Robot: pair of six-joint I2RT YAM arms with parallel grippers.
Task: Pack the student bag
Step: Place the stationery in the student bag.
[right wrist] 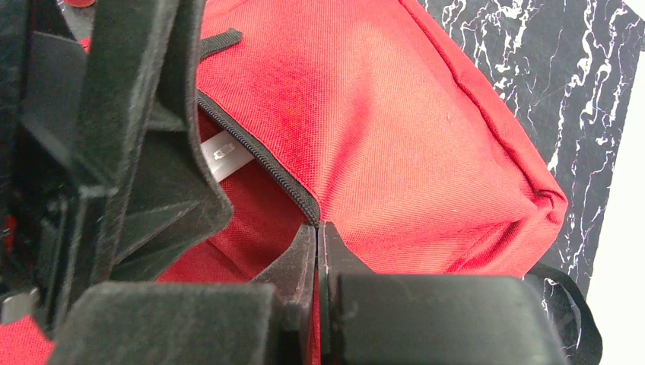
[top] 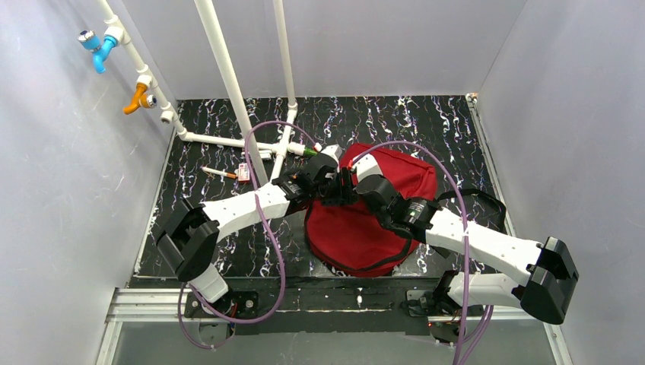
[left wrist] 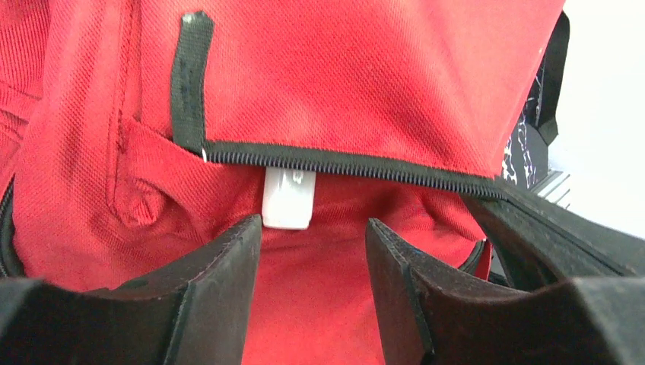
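The student bag (top: 380,220) lies on the dark marbled worktop (top: 426,122), directly under both tools; the left tool (left wrist: 313,228) is spread, its fingers (left wrist: 228,266) standing apart with only red fabric showing between them. Just beyond its tips a small white object (left wrist: 287,199) sits tucked under the black zipper trim (left wrist: 357,163) of an open pocket; the right tool (right wrist: 317,232) is pressed together, pinching the bag's zipper edge where the trim runs into its tips, close beside the left tool; well away from both tools, an orange pen-like item (top: 219,173) rests on the worktop near white pipes (top: 220,140)
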